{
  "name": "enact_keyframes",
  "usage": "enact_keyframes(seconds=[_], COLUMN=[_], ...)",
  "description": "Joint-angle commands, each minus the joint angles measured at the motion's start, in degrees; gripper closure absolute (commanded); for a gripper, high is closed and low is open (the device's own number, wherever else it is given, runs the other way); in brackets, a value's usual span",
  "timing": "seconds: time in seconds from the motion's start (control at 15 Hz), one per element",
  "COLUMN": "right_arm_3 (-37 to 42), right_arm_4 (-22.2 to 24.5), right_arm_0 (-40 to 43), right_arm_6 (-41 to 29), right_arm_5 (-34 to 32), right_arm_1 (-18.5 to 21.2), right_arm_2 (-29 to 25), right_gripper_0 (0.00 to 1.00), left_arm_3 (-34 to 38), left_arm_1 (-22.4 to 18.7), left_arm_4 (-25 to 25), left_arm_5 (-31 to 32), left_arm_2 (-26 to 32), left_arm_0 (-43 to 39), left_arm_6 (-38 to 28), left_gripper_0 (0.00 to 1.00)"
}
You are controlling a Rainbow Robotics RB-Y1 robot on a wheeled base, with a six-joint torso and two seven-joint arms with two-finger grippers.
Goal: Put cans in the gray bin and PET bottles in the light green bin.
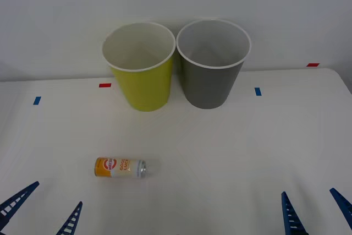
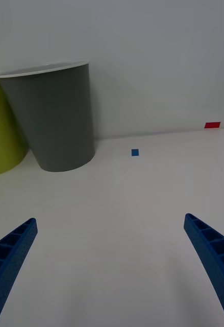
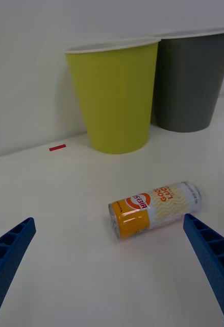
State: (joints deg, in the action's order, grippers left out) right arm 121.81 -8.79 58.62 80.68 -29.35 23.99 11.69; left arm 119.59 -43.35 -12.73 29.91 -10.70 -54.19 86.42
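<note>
Both grippers low at the near edge, spread wide, holding nothing.

Left gripper [image 1: 43,210] at the front view's lower left, blue ribbed fingers [image 1: 17,197] splayed apart and angled inward. Right gripper [image 1: 316,210] at the lower right, likewise spread, its fingers [image 2: 12,250] parted at the two corners of its wrist view. Neither touching anything.
</note>
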Motion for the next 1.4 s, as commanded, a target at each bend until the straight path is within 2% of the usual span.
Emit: enact_keyframes(seconds=[0.07,0.47,0.67,0.87,1.0,1.13,1.4], right_arm_3=[0.01,0.01,0.01,0.01,0.01,0.01,0.01], right_arm_4=[0.00,0.00,0.00,0.00,0.00,0.00,0.00], right_arm_0=[0.00,0.00,0.00,0.00,0.00,0.00,0.00], right_arm_6=[0.00,0.00,0.00,0.00,0.00,0.00,0.00], right_arm_5=[0.00,0.00,0.00,0.00,0.00,0.00,0.00], right_arm_1=[0.00,0.00,0.00,0.00,0.00,0.00,0.00], right_arm_2=[0.00,0.00,0.00,0.00,0.00,0.00,0.00], right_gripper_0=[0.00,0.00,0.00,0.00,0.00,0.00,0.00], left_arm_3=[3.19,10.49,11.63,13.65,15.67,17.69,19.19], left_arm_1=[-6.22,-17.03,-21.25,-23.80,-24.24,-24.68,-24.68], left_arm_4=[-0.45,1.40,1.66,1.75,2.45,5.79,6.76], left_arm_5=[-7.41,-25.69,-32.81,-40.72,-45.03,-50.21,-53.02], left_arm_2=[-0.02,-0.20,-5.21,-9.95,-10.22,-10.22,-11.27], left_arm_0=[3.30,11.03,18.50,25.71,27.73,28.79,28.70], left_arm_6=[0.06,0.32,0.41,0.68,1.03,1.20,1.91], left_gripper_0=[0.00,0.00,0.00,0.00,0.00,0.00,0.00])
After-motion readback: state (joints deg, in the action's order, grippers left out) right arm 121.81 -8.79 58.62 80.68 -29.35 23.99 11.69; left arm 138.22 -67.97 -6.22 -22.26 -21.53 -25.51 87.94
